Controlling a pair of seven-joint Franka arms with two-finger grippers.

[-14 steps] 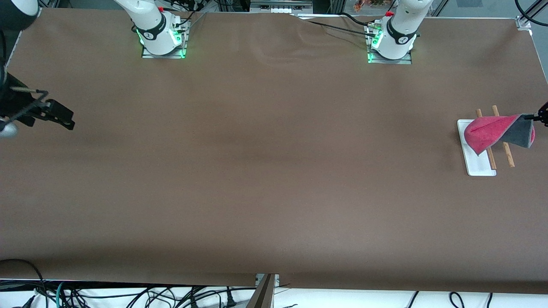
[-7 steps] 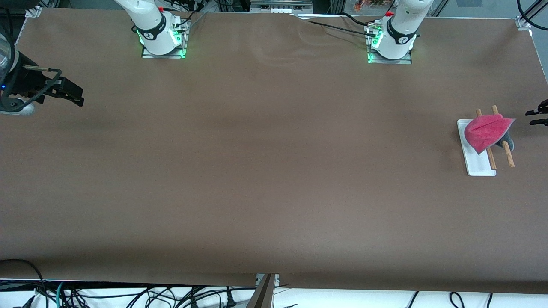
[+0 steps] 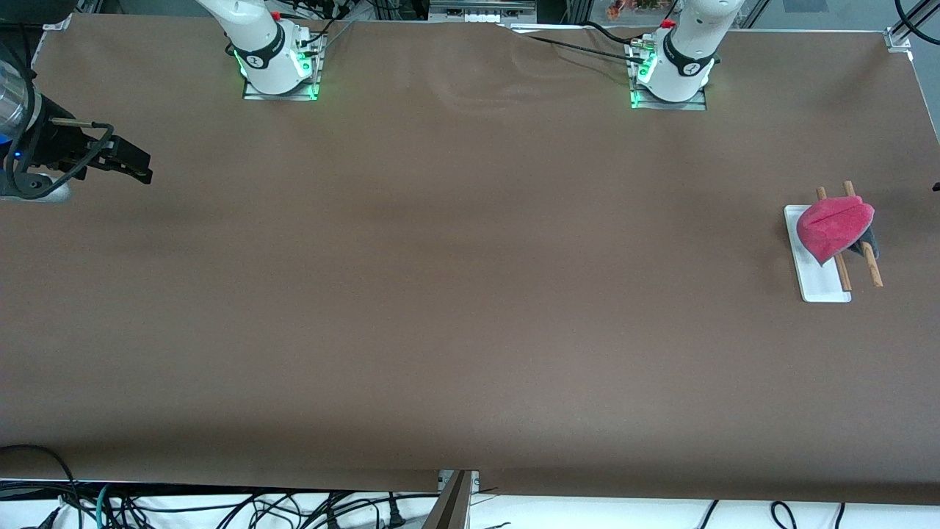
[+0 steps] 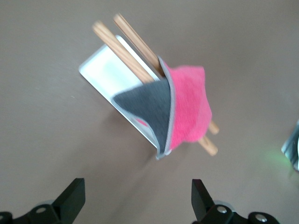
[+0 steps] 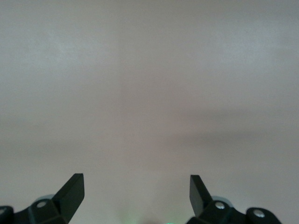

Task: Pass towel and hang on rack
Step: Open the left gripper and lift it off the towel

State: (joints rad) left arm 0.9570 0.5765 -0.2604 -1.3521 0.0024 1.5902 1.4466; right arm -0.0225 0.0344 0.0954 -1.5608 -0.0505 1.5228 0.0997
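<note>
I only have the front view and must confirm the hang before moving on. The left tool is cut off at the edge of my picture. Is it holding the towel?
Observer: No. In the left wrist view the left tool stands open and empty, apart from the towel.
Operator: How does the cloth sit on the rack?
Observer: It is draped across both rods of the rack, with the grey face down one side and the pink down the other.
Operator: And the right tool?
Observer: It waits. The right wrist view shows the right tool open and empty, over the table.
</note>
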